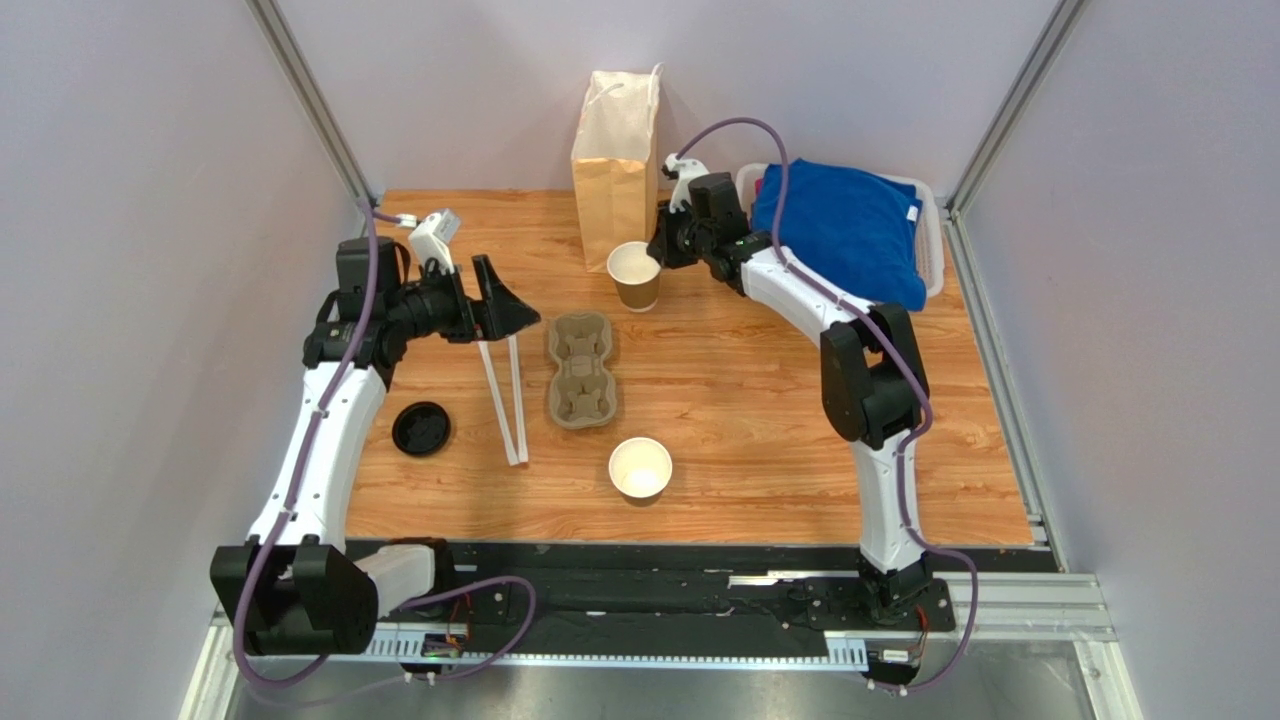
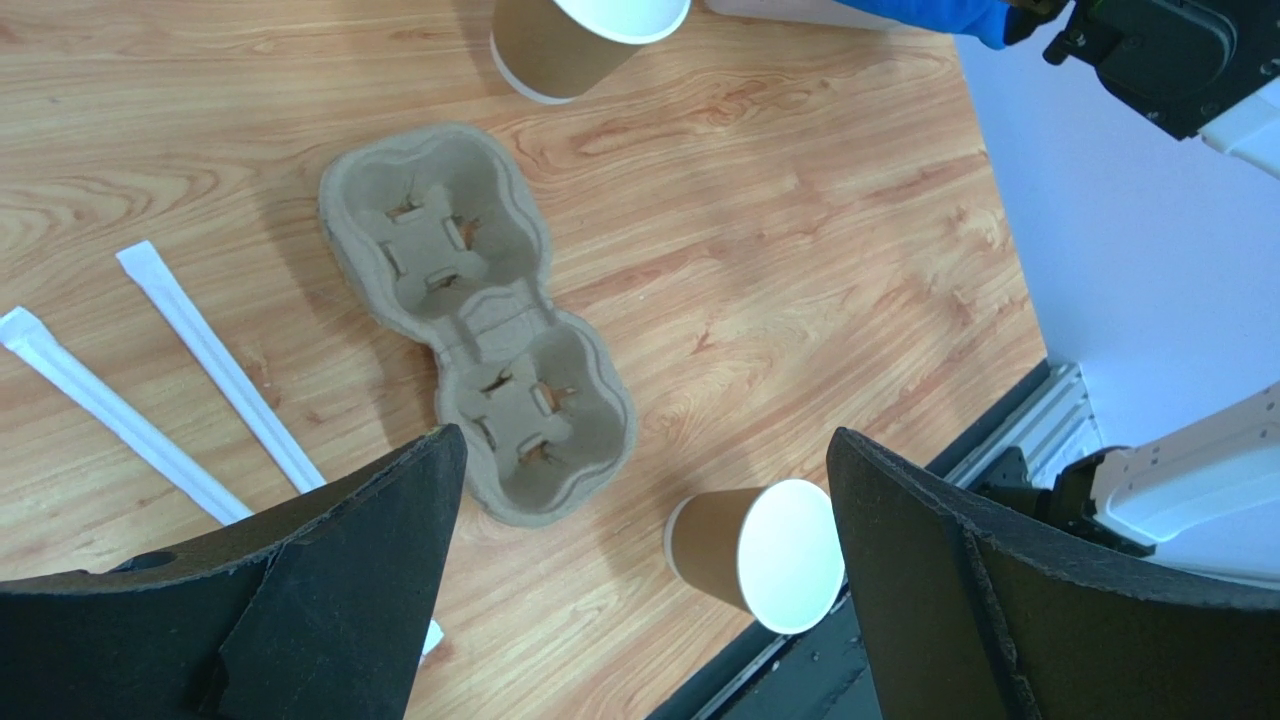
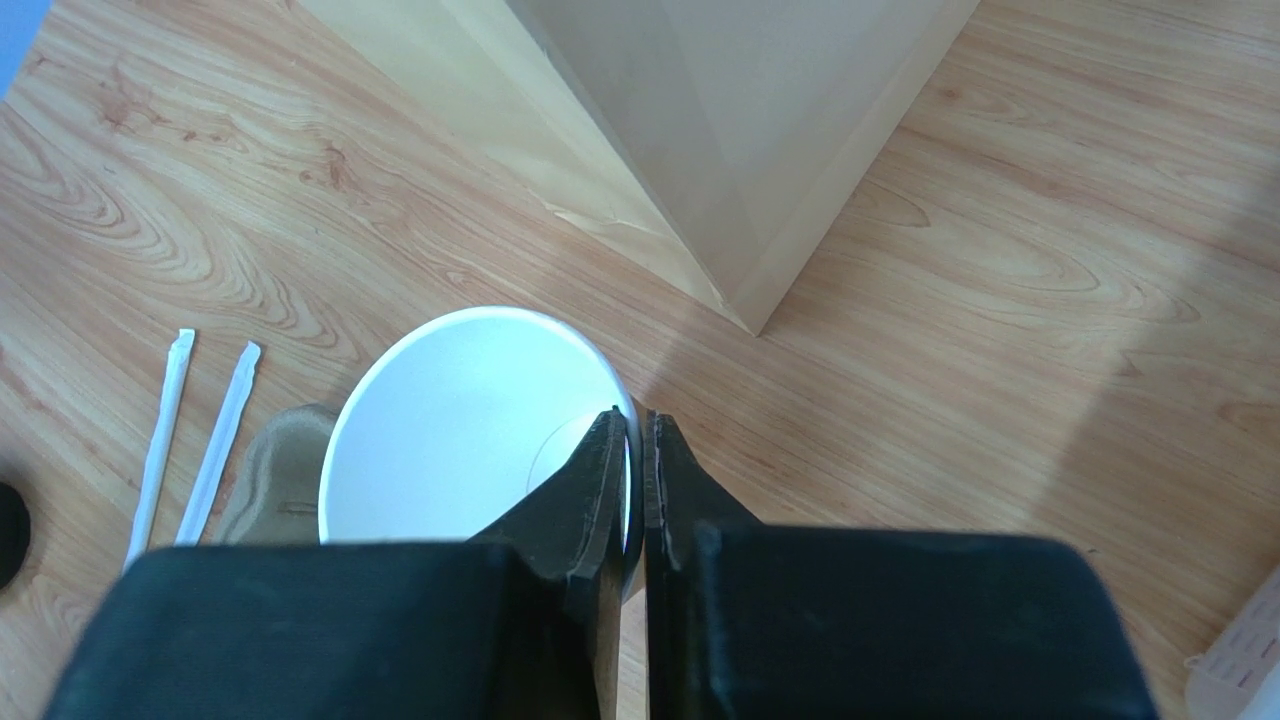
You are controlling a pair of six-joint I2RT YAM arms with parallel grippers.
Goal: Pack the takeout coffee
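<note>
Right end effector [image 3: 633,428] is closed almost fully. Its two black fingers pinch the white rim of a small brown paper cup [image 1: 634,275], with one finger inside the rim and one outside. The cup is open-topped, so its white interior is exposed. It is at the rear of the wooden worktop [image 1: 751,405], just in front of an upright tan paper bag [image 1: 616,150]. Whether its base touches the worktop cannot be told.

Left end effector [image 1: 511,300] hangs with its fingers spread wide and grips nothing. It is above the left half of the worktop, over two white paper-wrapped straws [image 1: 499,402] that lie side by side. Just right of the straws lies a grey-brown moulded-pulp two-cup carrier [image 1: 580,368].

A round black plastic lid [image 1: 421,429] lies flat near the left edge, well apart from both cups. A second open-topped brown paper cup [image 1: 640,468] stands upright near the front edge, just past the near end of the carrier.

At the rear right, a folded blue cloth [image 1: 842,225] rests in a white plastic bin [image 1: 935,225].
</note>
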